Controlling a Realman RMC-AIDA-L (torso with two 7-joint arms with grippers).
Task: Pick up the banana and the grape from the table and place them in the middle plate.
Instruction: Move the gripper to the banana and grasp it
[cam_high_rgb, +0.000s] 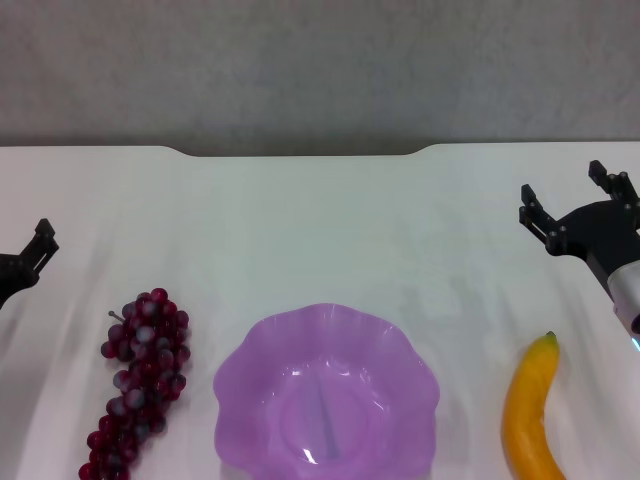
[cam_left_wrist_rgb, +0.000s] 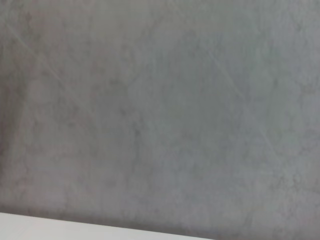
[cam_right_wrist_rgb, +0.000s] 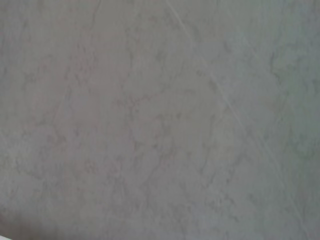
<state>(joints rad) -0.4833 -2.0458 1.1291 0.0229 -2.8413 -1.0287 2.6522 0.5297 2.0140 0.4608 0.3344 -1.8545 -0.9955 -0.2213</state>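
The banana (cam_high_rgb: 530, 415) lies on the white table (cam_high_rgb: 320, 225) at the near right, its dark tip pointing away from me. The grape bunch (cam_high_rgb: 140, 385) lies at the near left. The purple scalloped middle plate (cam_high_rgb: 240, 385) stands between them and holds nothing. My right gripper (cam_high_rgb: 572, 200) hovers open and empty just beyond the banana's tip. My left gripper (cam_high_rgb: 38, 248) is at the left edge, beyond and to the left of the grapes, only partly in view. Both wrist views show mostly a grey wall.
The table's far edge has a shallow notch (cam_high_rgb: 300, 153), with a grey wall (cam_high_rgb: 320, 70) behind it. A strip of the white table (cam_left_wrist_rgb: 60, 227) shows in the left wrist view.
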